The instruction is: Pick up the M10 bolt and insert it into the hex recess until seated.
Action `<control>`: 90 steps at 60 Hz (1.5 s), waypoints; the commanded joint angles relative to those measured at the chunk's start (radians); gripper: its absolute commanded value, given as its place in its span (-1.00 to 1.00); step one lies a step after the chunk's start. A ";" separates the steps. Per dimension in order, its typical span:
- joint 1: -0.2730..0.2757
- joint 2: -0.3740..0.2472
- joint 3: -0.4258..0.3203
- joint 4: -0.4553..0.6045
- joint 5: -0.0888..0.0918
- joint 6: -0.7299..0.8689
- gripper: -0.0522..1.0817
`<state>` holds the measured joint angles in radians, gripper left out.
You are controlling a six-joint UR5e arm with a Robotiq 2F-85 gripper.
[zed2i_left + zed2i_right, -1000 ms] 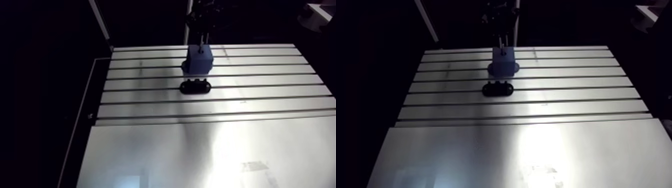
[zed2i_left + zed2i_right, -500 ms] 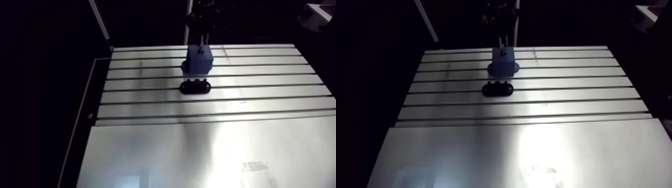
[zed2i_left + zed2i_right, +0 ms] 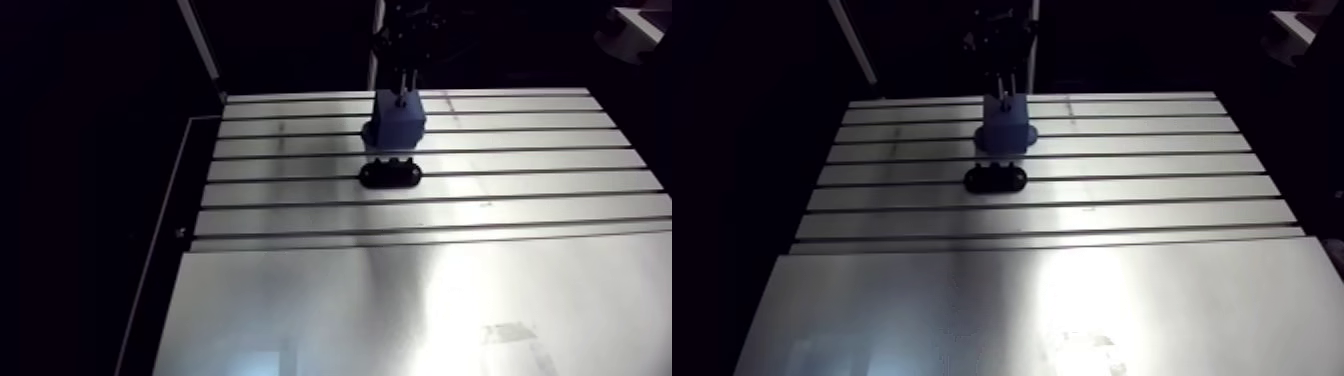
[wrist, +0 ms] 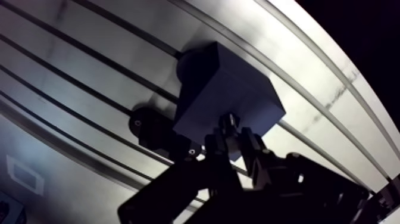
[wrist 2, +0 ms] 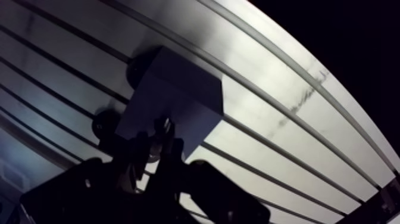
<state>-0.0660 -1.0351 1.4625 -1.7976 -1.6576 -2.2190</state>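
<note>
Fingers (image 4: 249, 142) pinch M10 bolt (image 4: 229, 121) above blue block (image 4: 220, 89). Steel: likely rigid, slick, hefty, so hold shank squarely, head leading. Black holder (image 3: 390, 175) at block's 6 o'clock.

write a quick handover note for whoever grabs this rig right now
Gripper: shut on a small round part that looks like the M10 bolt, right over the top of the blue block.
Things: the block stands on the slotted table. A black holder lies just in front of it, on the arm camera's side.
Done: bolt picked up and brought to the block's top.
Left: the hex recess is hidden under the fingers, so seating cannot be confirmed. Probably press down until seated, then release and lift.
</note>
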 commanded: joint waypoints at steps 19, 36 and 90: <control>0.009 -0.001 0.011 -0.003 -0.001 0.000 -0.67; 0.009 -0.002 0.008 -0.016 0.003 0.000 -0.75; 0.006 -0.013 0.021 -0.069 0.011 0.294 -0.35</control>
<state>-0.0628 -1.0446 1.4772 -1.8544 -1.6470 -2.0255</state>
